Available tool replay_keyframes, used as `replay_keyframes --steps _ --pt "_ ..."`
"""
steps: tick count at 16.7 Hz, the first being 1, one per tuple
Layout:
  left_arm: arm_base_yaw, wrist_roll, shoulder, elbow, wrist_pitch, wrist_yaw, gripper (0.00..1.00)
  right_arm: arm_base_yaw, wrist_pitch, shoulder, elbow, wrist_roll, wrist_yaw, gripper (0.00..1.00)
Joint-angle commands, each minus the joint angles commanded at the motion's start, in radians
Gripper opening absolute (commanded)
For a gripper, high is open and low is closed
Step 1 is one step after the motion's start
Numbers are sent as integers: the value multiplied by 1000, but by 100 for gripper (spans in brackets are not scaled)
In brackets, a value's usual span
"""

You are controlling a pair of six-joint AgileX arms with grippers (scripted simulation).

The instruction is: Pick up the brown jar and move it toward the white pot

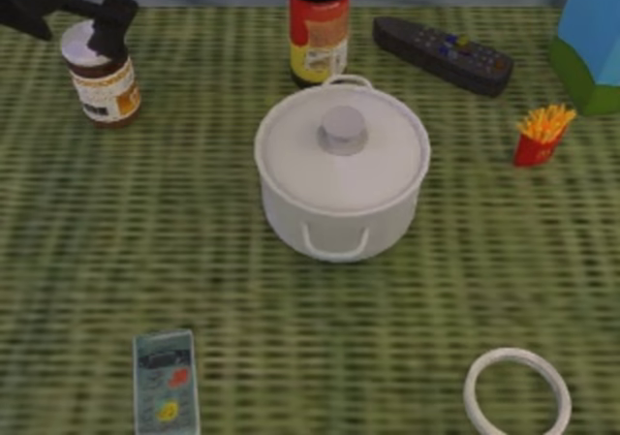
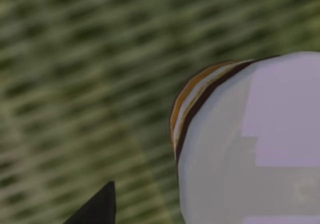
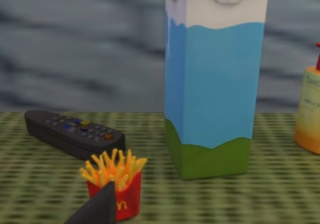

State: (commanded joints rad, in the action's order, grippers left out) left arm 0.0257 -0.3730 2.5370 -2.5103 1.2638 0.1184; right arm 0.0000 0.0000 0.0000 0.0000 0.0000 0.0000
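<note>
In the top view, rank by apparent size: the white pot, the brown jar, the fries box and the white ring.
1. white pot
2. white ring
3. brown jar, partly covered by the left gripper
4. fries box

the light is even and soft across the counter, with no glare anywhere. shadows are faint: only a slight darkening at the foot of the white pot and none to speak of beside the white ring. the pot's lid is shaded a little greyer toward its rim. the top view is mildly blurred, and the woven green pattern smears into streaks. in the left wrist view the brown jar fills the frame very close and soft-edged, its lid blocky. the right wrist view is clearer, though the carton is soft at its edges.
</note>
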Motion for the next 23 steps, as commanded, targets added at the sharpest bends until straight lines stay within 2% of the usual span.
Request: replay_keyframes --steps 4,10,14,23 --pt "5 2 0 5 -5 0 100 0 0 0 0 0 0 100" --pt "10 9 59 74 -134 -2 100 0 0 0 0 0 0 100" --pt "10 10 61 76 -138 -2 100 0 0 0 0 0 0 100" --pt "10 10 61 76 -138 -2 32 0 0 0 0 0 0 100"
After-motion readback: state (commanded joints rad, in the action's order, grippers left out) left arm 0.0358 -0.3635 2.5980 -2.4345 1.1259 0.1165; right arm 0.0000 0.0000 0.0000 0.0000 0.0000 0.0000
